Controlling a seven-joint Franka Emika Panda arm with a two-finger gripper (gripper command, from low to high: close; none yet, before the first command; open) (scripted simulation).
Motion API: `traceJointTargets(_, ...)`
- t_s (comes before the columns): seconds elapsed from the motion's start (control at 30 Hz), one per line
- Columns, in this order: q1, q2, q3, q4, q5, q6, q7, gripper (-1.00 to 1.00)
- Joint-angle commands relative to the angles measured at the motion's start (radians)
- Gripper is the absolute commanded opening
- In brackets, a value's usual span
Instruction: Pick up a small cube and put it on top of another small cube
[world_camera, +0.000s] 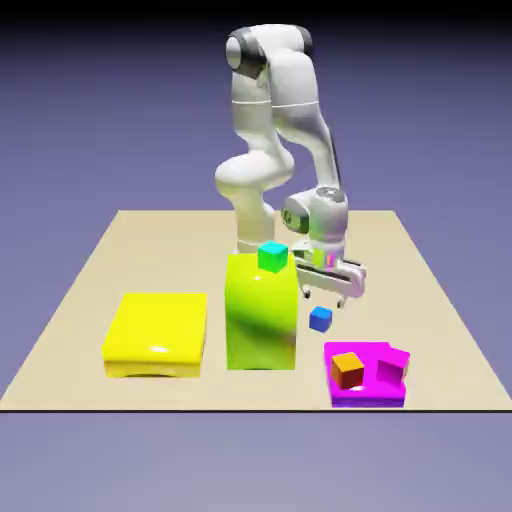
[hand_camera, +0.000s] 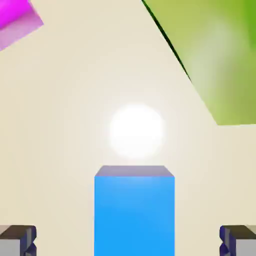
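Exterior view, orange cube and magenta cube on low magenta block

Setting: pale tabletop, violet backdrop

Exterior view: beige table, lit evenly, its sides spreading toward the near edge, which shows as a thin dark line. Backdrop plain blue-violet, nearly black along the top, paler grey-violet below the table. Hand view: cream table surface, round white glare near the middle, soft-edged
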Motion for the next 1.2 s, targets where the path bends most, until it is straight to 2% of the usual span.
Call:
traceJointTargets(0.0,-0.008,0.021,0.020,0.006,0.044,0.016,-0.032,0.00)
traceJointTargets(0.4,-0.100,0.270,0.251,0.072,0.558,0.206,-0.407,0.00)
traceJointTargets(0.43,-0.100,0.270,0.251,0.072,0.558,0.206,-0.407,-1.00)
traceJointTargets(1.07,0.038,-0.105,-0.098,-0.028,-0.217,-0.080,0.158,-1.00)
traceJointTargets(1.17,0.037,-0.103,-0.064,0.044,-0.235,-0.127,0.130,-1.00)
